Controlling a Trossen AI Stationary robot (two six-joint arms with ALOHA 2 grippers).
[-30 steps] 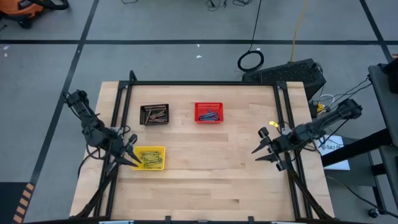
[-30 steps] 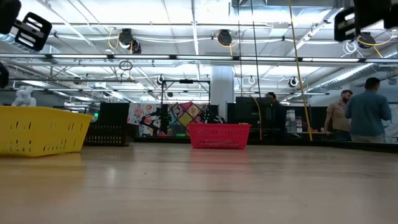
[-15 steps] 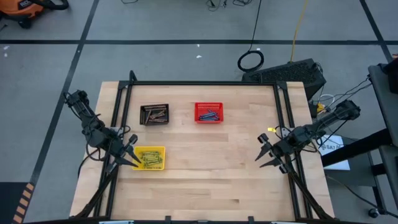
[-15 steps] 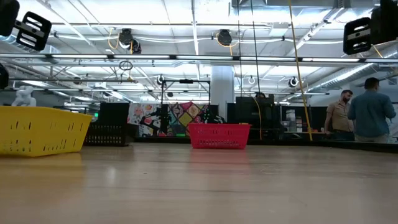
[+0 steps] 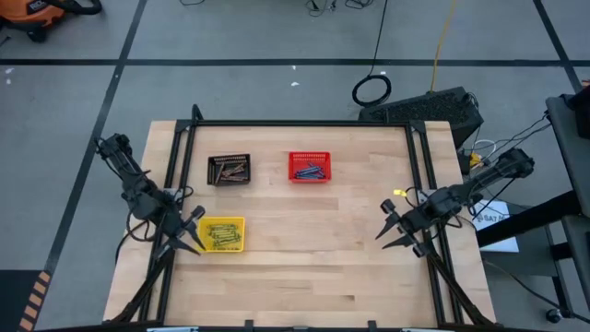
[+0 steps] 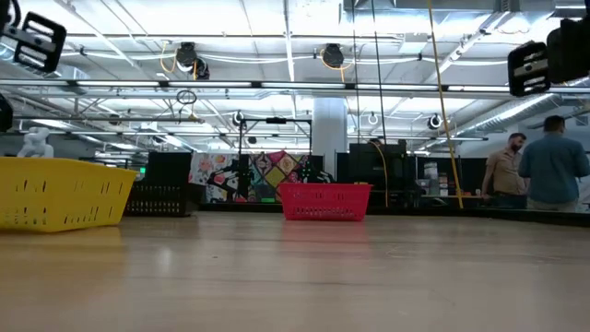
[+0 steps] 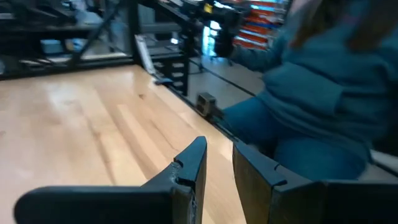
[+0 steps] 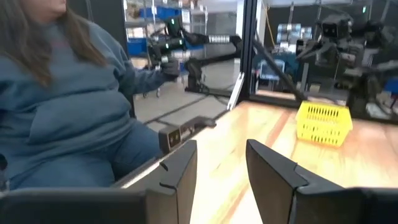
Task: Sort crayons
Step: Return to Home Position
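Observation:
Yellow-green crayons (image 5: 219, 234) lie in the yellow basket (image 5: 241, 222) at the table's left. Brown crayons (image 5: 230, 170) lie in the black basket (image 5: 213, 160), and blue crayons (image 5: 310, 171) in the red basket (image 5: 309, 156), both farther back. My left gripper (image 5: 195, 231) is open and empty, just left of the yellow basket, above the table. My right gripper (image 5: 383, 224) is open and empty over the table's right part, far from the baskets. No loose crayon shows on the table top.
A black frame (image 5: 295, 123) runs round the table. A person in a teal top (image 8: 68, 112) sits beyond the near edge and also shows in the left wrist view (image 7: 311, 93). Two people (image 6: 548, 166) stand in the room behind. The bare wooden top (image 5: 313, 249) lies between the grippers.
My right gripper has moved a little toward the table's near edge and come down somewhat, staying open. My left gripper has shifted slightly toward the near edge beside the yellow basket. The baskets and crayons have not moved.

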